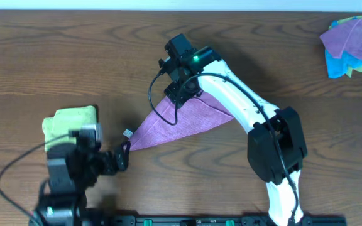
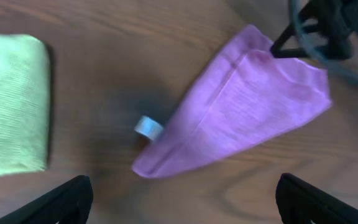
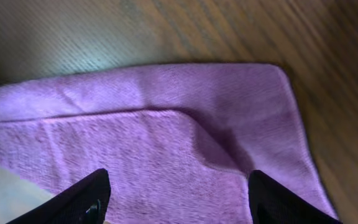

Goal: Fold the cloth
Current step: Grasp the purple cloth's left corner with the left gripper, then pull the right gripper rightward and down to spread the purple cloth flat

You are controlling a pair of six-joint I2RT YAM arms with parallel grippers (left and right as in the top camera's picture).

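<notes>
A purple cloth (image 1: 181, 119) lies folded on the wooden table, tapering to a point at its lower left with a small white tag (image 1: 127, 133). It also shows in the left wrist view (image 2: 241, 112) and fills the right wrist view (image 3: 166, 143). My right gripper (image 1: 184, 88) is open just above the cloth's upper corner, its fingers (image 3: 176, 196) spread over a raised fold. My left gripper (image 1: 119, 157) is open and empty, its fingers (image 2: 182, 202) just short of the cloth's pointed end.
A folded yellow-green cloth (image 1: 68, 122) lies at the left, beside my left arm; it also shows in the left wrist view (image 2: 11, 102). A pile of purple, blue and green cloths (image 1: 352, 44) sits at the far right corner.
</notes>
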